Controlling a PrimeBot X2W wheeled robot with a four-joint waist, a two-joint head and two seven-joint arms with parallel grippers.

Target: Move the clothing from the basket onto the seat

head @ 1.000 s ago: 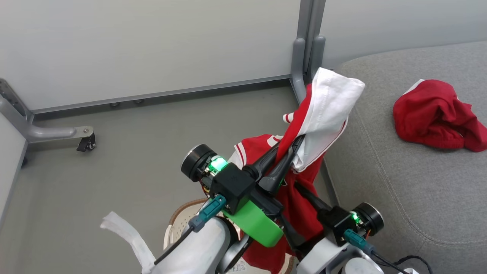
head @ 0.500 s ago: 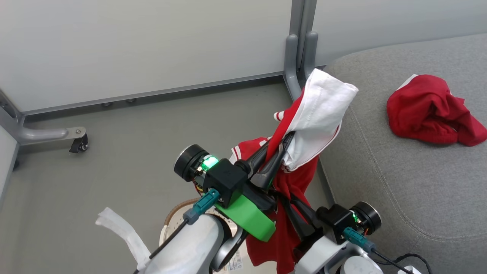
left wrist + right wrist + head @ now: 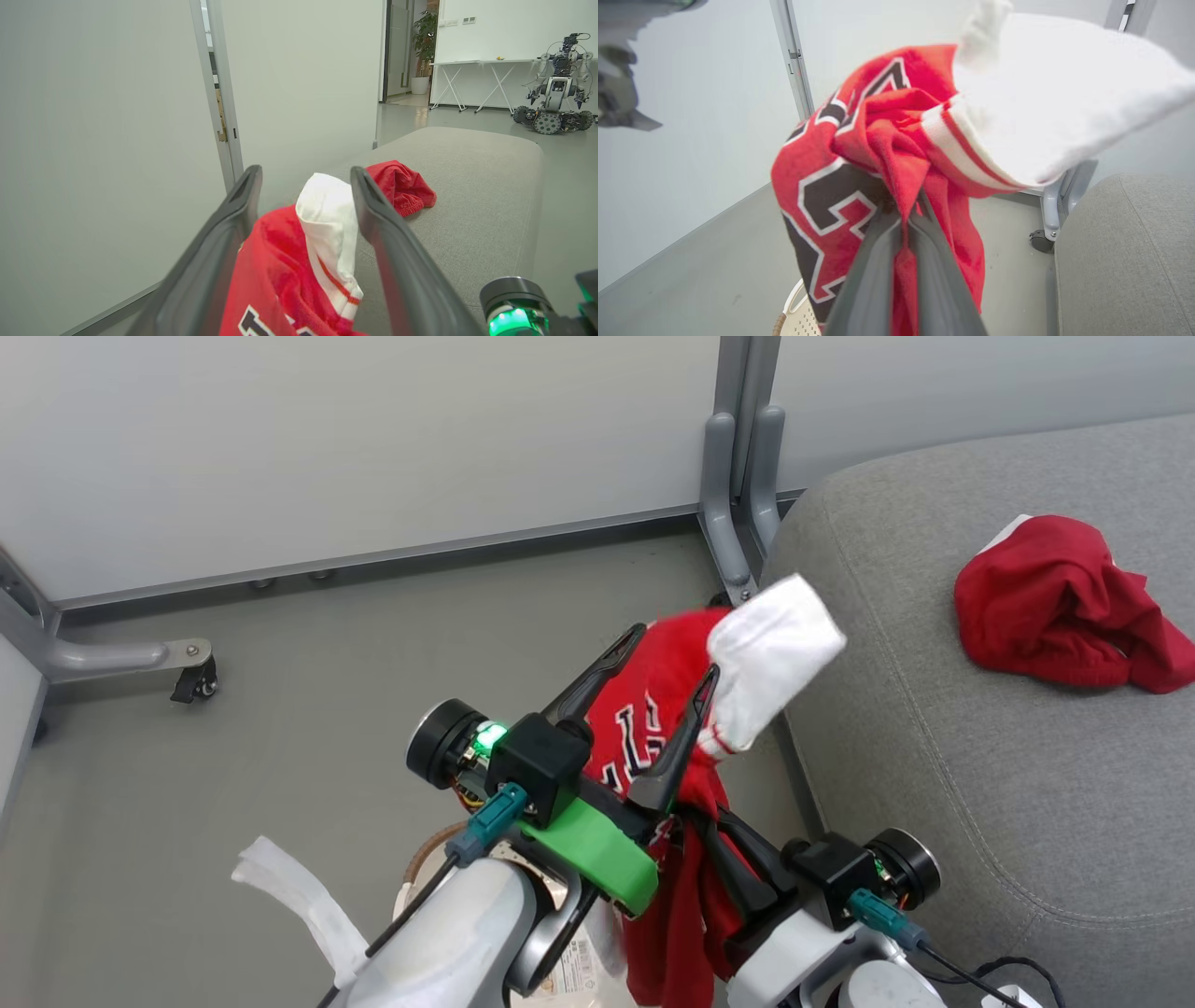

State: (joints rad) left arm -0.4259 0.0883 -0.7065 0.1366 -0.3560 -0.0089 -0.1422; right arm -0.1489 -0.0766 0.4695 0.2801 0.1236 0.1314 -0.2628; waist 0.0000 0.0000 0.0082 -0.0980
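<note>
Head view: right pincer point(image 3: 702, 831) pinches crumpled red-and-white lettered jersey point(image 3: 627, 737); left pincer point(image 3: 677, 651) spread.

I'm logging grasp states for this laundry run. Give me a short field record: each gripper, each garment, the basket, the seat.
left gripper: open, fingers either side of the jersey, not pinching it
right gripper: shut on the jersey
jersey: held in the air, next to the seat's edge
second red garment: lying crumpled on the seat
seat: one garment on it
basket: below the jersey, mostly hidden
</note>
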